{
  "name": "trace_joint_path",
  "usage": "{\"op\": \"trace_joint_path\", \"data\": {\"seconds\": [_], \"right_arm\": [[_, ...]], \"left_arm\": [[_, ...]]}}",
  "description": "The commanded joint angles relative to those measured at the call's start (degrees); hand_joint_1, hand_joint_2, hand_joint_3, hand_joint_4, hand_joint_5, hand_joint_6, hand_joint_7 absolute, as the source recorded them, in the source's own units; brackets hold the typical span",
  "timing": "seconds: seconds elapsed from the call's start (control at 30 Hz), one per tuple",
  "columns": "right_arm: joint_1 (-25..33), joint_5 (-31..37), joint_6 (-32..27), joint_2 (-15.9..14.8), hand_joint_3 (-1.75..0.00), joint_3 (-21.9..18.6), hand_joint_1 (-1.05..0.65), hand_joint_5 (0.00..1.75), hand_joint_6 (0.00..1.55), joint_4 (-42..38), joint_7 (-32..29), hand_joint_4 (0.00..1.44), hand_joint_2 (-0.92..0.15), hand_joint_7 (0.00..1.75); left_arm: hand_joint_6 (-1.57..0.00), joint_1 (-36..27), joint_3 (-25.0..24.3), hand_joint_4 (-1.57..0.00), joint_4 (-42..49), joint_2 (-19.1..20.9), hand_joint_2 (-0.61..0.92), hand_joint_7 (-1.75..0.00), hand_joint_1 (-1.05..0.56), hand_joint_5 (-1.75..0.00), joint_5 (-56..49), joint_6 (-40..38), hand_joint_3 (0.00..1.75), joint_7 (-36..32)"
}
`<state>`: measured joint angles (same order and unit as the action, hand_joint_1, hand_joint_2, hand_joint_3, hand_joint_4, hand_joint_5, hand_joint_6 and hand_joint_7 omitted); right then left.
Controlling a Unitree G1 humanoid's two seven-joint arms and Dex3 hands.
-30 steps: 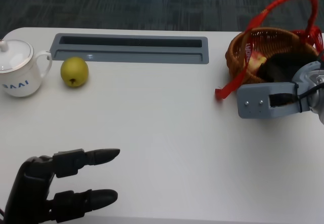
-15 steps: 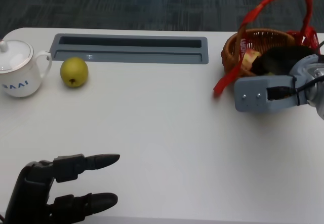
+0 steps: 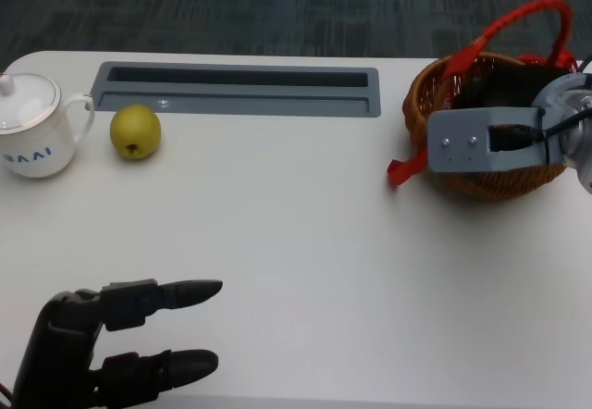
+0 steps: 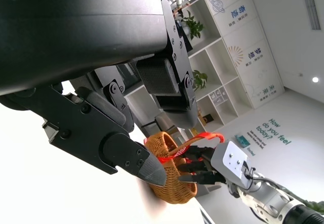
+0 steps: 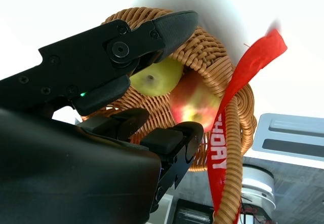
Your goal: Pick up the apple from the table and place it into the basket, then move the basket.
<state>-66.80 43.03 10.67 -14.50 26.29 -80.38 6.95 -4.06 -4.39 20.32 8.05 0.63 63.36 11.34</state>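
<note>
White tabletop fills my head view, with a round yellow-green apple (image 3: 136, 130) still lying at the far left beside a white lidded mug (image 3: 33, 125). My right hand (image 3: 499, 104) sits in the brown woven wicker basket with its red ribbon-wrapped handle (image 3: 487, 122); whether it grips anything, I cannot tell. Two fruits (image 5: 195, 101) already lie inside. My left hand (image 3: 106, 349) hovers near me, fingers apart. I judge placing partly done, moving pending.

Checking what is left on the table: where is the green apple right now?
In the head view the green apple sits at the table's far left, just right of the white lidded cup and in front of the grey recessed tray, far from the basket.
</note>
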Motion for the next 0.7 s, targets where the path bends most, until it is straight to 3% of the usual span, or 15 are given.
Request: {"op": "trace_joint_path", "data": {"seconds": [0.03, 0.47, 0.7], "right_arm": [[-1.7, -0.9, -0.2, -1.2, 0.0, -0.6, -0.88, 0.04, 0.63, 0.5, 1.3, 0.75, -0.81, 0.03], [-2.8, -2.8, 2.1, -4.7, 0.0, -2.2, -0.83, 0.0, 0.63, 1.0, 4.9, 0.74, -0.81, 0.0], [-1.8, -5.3, 5.8, -7.6, 0.0, -4.0, -0.84, 0.0, 0.53, 1.6, 5.6, 0.61, -0.81, 0.0]], "left_arm": [[-1.08, -0.5, 0.3, -1.18, -0.5, 0.4, 0.69, -0.01, -0.43, -0.01, 0.6, 0.5, 0.0, -0.4], [-1.07, 0.6, 1.1, -1.17, -0.1, 1.4, 0.7, 0.0, -0.44, 0.0, 1.0, 0.2, 0.0, 0.0], [-1.07, 1.1, 2.0, -1.18, 0.0, 1.6, 0.7, 0.0, -0.43, 0.0, 2.0, 0.1, 0.0, 0.4]]}}
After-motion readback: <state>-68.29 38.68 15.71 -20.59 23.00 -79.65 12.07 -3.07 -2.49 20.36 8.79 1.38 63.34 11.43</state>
